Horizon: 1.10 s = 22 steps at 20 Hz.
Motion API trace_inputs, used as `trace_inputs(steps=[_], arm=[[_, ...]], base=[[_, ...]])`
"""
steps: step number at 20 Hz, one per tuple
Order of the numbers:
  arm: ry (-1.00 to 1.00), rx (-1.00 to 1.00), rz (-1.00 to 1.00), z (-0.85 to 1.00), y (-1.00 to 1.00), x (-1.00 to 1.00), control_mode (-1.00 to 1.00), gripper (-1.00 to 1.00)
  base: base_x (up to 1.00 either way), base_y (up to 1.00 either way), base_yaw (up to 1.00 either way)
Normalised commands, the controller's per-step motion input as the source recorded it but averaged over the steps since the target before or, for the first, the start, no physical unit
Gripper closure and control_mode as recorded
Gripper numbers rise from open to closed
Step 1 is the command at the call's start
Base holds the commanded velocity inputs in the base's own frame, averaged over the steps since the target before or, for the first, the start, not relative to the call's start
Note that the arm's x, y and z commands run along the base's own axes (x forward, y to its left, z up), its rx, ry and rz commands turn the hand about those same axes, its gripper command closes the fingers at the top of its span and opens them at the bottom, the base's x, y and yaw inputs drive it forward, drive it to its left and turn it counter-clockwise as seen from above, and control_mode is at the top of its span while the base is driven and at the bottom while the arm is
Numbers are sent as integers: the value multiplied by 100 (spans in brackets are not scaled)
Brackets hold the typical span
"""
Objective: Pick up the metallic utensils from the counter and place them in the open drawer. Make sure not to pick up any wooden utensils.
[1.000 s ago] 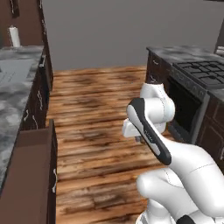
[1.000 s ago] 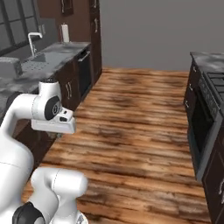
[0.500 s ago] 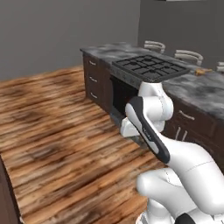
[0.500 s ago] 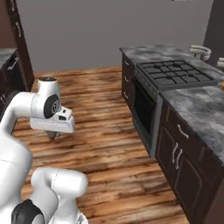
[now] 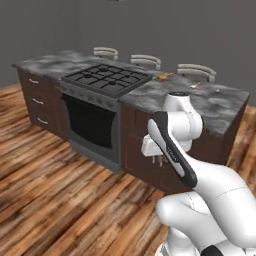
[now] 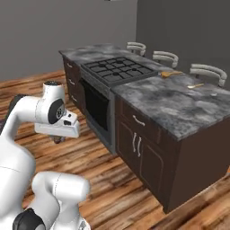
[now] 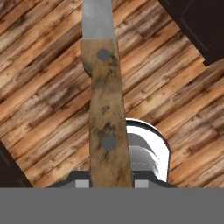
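Observation:
My gripper (image 5: 156,160) (image 6: 57,139) hangs low over the wooden floor, in front of the island, shut on a knife (image 7: 107,113). The knife has a brown riveted handle and a grey steel blade that runs up the middle of the hand view. On the far end of the marbled counter (image 5: 212,102) (image 6: 170,105) lie two small tan utensils: one (image 5: 164,76) (image 6: 170,73) beside the cooktop, the other (image 5: 196,84) (image 6: 196,85) further right. They are too small to tell wood from metal. The open drawer is out of view.
A black gas cooktop (image 5: 107,78) (image 6: 117,69) sits in the counter above a dark oven front (image 5: 92,120). Dark cabinet doors (image 6: 137,146) face me. Three pale stool backs (image 5: 145,60) line the far side. Plank floor (image 5: 60,200) lies open to the left.
The whole scene has swung as the base turned: the floor and side counters gave way to the cooktop island. The arm's pose and its hold on the knife are unchanged.

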Motion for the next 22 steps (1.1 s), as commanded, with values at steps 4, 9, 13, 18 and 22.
trace_inputs(steps=[4,9,13,18,22], arm=[[0,0,0,0,0,0,100,100],[0,0,0,0,0,0,100,100],[0,0,0,0,0,0,100,100],[0,0,0,0,0,0,100,100],[0,0,0,0,0,0,100,100]], base=[[27,3,53],[15,-27,86],[-2,-28,86],[-5,-1,85],[0,-2,42]])
